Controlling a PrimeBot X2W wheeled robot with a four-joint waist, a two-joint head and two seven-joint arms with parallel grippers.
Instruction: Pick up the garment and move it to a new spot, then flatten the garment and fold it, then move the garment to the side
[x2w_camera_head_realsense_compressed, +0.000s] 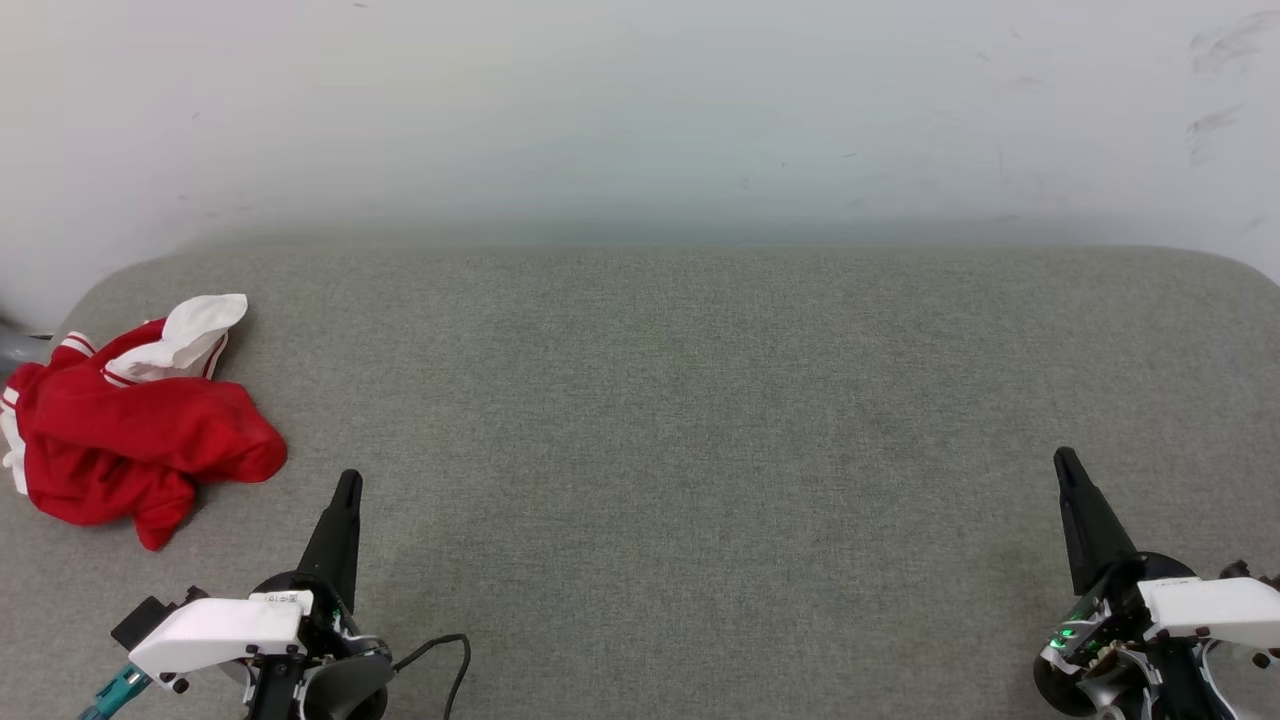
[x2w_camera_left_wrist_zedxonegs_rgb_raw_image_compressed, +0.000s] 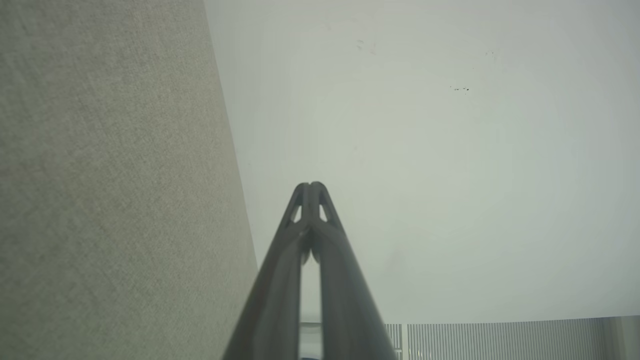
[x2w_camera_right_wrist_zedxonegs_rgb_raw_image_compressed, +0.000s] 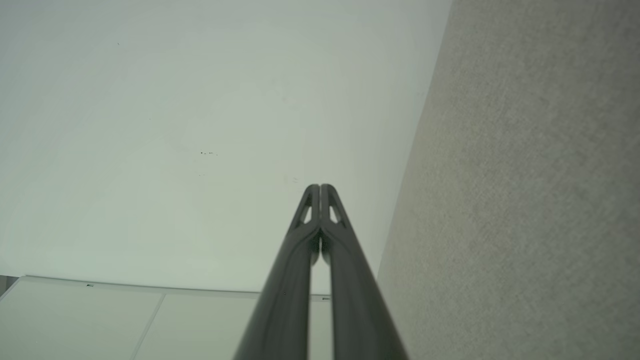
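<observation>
Grey cloth covers the table (x2w_camera_head_realsense_compressed: 640, 420), and the robot's two grippers hang low over it, closest to the robot. The left gripper (x2w_camera_head_realsense_compressed: 348, 482) is near the garment (x2w_camera_head_realsense_compressed: 140, 440), just to the right of it and a bit closer to the robot. Its two fingers are pressed together and hold nothing. The right gripper (x2w_camera_head_realsense_compressed: 1063, 460) is far off to the right of the garment. Its fingers are pressed together too, with nothing in them.

The garment lies in a crumpled red heap with a white sleeve on top, by the table's left edge. Behind the garment, farther back, stands a plain pale wall (x2w_camera_head_realsense_compressed: 640, 100).

I think the first step is in hand: picking up the garment. It is not yet done. Next, the left gripper needs to spread its fingers, go left to the heap, come down on a thick bunch of cloth and pinch it. The heap looks soft and floppy, so a thin pinch may slip.
</observation>
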